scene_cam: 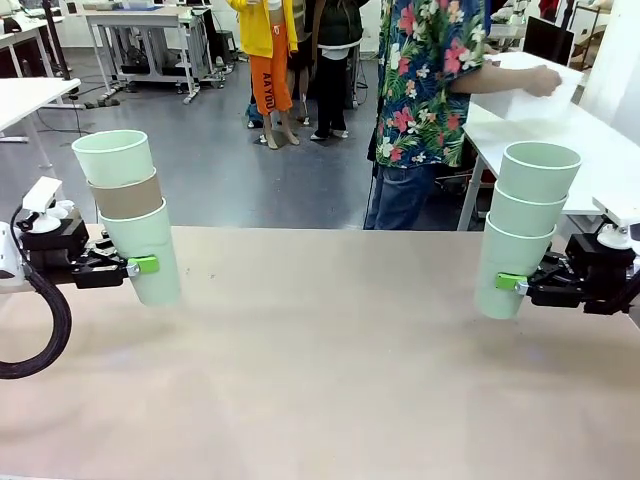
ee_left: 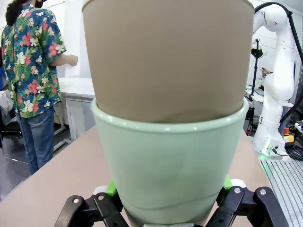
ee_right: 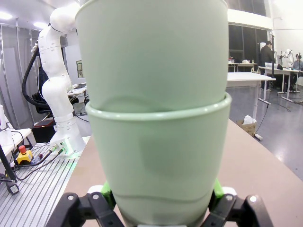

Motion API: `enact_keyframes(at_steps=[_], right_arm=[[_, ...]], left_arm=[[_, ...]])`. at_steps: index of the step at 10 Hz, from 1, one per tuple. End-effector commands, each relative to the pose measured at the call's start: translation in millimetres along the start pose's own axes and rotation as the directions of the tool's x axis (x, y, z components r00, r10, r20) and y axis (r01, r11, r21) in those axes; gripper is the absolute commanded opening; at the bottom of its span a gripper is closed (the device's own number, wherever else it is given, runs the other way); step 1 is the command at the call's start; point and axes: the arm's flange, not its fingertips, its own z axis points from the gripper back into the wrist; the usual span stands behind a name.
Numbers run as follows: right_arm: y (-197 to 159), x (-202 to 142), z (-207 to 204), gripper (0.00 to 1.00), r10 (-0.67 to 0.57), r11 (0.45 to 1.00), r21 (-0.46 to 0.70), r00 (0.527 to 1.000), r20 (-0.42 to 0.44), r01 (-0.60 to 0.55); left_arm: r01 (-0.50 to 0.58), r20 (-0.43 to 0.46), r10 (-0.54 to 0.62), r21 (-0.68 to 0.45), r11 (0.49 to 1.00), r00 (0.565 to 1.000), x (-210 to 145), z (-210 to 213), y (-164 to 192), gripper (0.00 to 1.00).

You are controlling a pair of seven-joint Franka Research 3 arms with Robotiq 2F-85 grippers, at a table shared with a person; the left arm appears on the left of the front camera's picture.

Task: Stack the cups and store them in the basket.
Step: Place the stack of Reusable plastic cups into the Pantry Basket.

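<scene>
My left gripper (scene_cam: 140, 265) is shut on a stack of three cups (scene_cam: 135, 215) held above the table's left side: a mint cup at the bottom, the brown cup (scene_cam: 125, 196) in the middle, a mint one on top. In the left wrist view the bottom mint cup (ee_left: 168, 170) and brown cup (ee_left: 168, 56) stand between the green pads (ee_left: 111, 188). My right gripper (scene_cam: 512, 283) is shut on a second stack of three mint cups (scene_cam: 528, 225) over the table's right side, also seen close up in the right wrist view (ee_right: 156, 156). The person holds the white basket (scene_cam: 522, 100) on a far table.
The tan table (scene_cam: 330, 380) stretches between the two arms. A person in a flowered shirt (scene_cam: 430, 80) stands beyond the far edge, reaching right toward a white side table (scene_cam: 600, 150). Other people and tables stand farther back.
</scene>
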Motion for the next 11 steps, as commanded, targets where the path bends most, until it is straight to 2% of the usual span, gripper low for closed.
enact_keyframes(at_steps=[1, 11], right_arm=[[0.1, 4.9, 0.5, 0.85, 0.011, 1.0, -0.003, 1.0, 0.002, -0.011], [0.1, 4.9, 0.5, 0.85, 0.011, 1.0, -0.003, 1.0, 0.002, -0.011]], left_arm=[[0.009, 0.005, -0.009, -0.002, 1.0, 1.0, 4.4, -0.6, -0.6, 0.87], [0.009, 0.005, -0.009, -0.002, 1.0, 1.0, 4.4, -0.6, -0.6, 0.87]])
